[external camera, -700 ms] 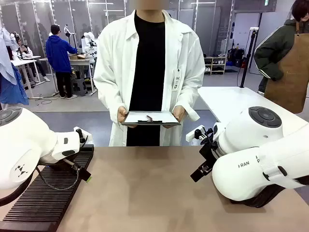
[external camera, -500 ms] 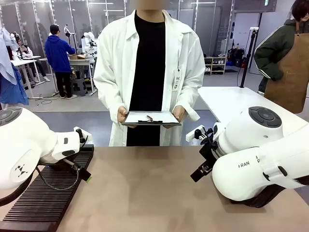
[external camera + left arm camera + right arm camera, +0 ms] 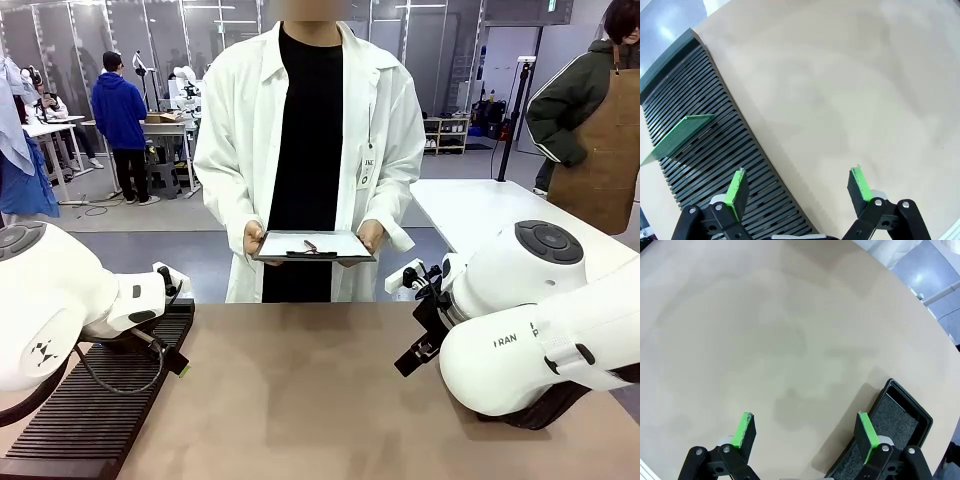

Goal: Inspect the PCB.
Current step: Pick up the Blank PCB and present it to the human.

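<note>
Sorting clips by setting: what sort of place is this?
Likely an electronics lab: a white-coated person holds a clipboard, and a green PCB rests on a slotted black rack.

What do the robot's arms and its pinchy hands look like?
The left arm and right arm are fat, rounded and shiny white. A black cable loops by the left one; dark letters are printed on the right one. The left gripper and right gripper are black, each with two bright green pads.
</note>
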Tool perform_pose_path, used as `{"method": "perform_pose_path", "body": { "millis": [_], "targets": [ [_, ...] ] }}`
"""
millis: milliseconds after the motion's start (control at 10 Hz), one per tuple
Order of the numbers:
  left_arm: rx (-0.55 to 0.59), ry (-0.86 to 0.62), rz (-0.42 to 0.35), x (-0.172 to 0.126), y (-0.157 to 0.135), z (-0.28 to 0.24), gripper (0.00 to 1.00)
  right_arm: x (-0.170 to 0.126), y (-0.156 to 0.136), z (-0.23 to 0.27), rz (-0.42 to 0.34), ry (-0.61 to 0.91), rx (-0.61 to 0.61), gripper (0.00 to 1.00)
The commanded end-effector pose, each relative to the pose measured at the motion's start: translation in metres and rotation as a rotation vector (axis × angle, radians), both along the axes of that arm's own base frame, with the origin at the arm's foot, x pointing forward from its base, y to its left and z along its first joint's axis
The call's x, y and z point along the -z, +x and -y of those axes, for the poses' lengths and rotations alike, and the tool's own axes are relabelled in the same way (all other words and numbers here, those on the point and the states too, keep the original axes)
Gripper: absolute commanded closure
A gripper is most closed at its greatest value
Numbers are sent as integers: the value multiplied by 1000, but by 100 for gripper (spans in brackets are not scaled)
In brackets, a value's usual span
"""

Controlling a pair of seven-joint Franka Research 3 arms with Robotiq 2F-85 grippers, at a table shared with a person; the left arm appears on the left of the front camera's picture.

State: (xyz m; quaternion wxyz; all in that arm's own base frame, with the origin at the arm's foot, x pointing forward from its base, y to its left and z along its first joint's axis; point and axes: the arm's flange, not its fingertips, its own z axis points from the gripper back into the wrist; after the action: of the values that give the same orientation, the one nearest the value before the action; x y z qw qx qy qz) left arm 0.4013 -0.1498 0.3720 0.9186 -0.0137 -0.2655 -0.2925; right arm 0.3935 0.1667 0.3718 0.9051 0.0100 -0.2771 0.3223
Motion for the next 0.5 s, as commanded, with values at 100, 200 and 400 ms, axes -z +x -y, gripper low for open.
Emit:
{"method": "perform_pose_path", "body": {
  "millis": [100,200,400],
  "targets": [
    [-1,0,0,0,0,0,0,0,0,0,-1,1,1,0],
    [0,0,0,0,0,0,0,0,0,0,0,0,0,0],
    [10,-68,-46,-28,5,-11,0,-34,4,9,-28,33,0,0]
  ]
}}
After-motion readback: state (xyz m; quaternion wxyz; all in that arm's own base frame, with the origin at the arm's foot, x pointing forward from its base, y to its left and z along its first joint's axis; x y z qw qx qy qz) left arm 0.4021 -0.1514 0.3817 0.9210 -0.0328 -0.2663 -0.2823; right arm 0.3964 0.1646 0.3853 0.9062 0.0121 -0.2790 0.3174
